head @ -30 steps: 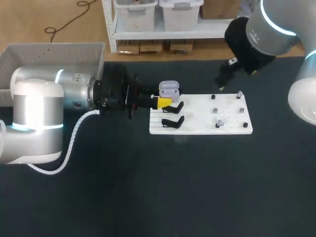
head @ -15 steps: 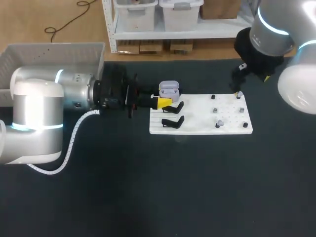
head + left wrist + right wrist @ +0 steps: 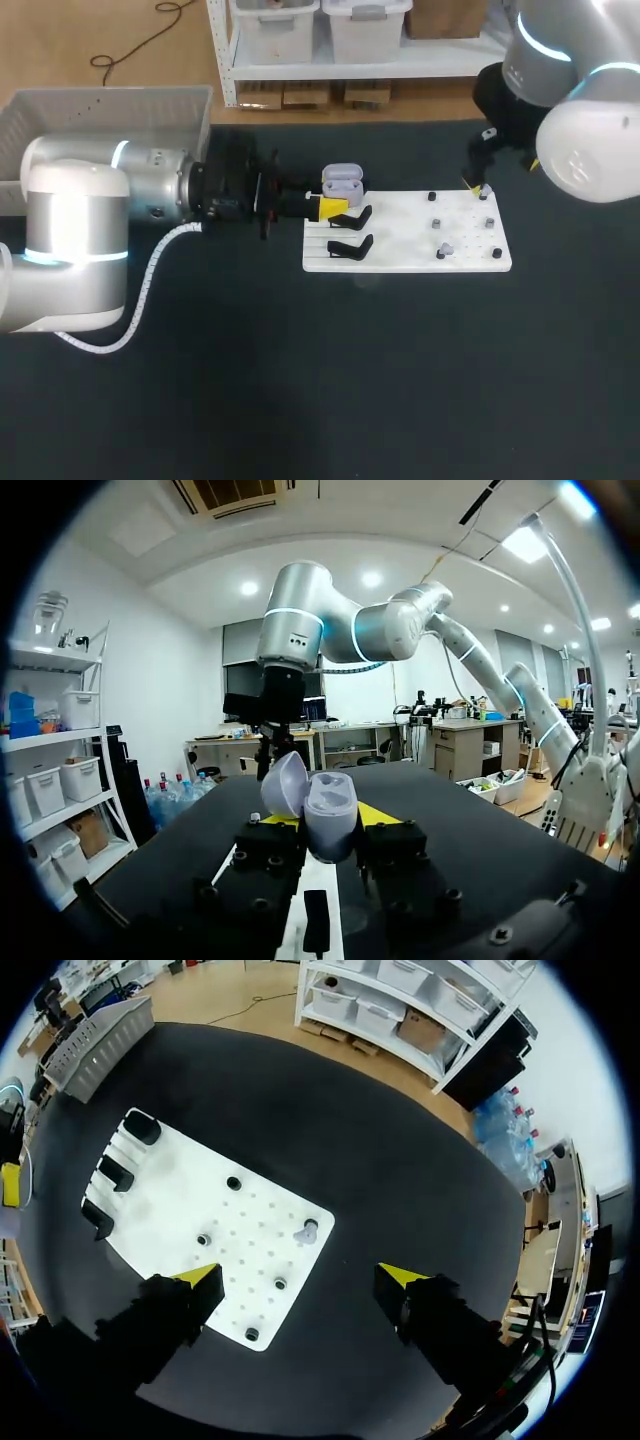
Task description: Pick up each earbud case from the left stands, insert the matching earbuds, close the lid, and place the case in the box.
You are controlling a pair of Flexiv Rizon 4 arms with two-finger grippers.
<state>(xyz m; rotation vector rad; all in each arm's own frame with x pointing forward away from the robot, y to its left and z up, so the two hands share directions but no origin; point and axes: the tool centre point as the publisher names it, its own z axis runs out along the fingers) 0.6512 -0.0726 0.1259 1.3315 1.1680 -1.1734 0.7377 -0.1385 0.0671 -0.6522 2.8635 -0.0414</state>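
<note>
Dark table (image 3: 300,380): left gripper (image 3: 330,840) clamps open earbud case (image 3: 342,181); right gripper (image 3: 300,1277) spread.

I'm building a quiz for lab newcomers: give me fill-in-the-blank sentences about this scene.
The earbud case held by the left pincer has its lid ____.
The right pincer, by the white board, holds ____.
The stands on the board are coloured ____.
Missing: open; nothing; black.

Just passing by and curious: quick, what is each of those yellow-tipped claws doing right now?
Left gripper: shut on the open earbud case.
Right gripper: open, holding nothing, above a corner of the white board.
</note>
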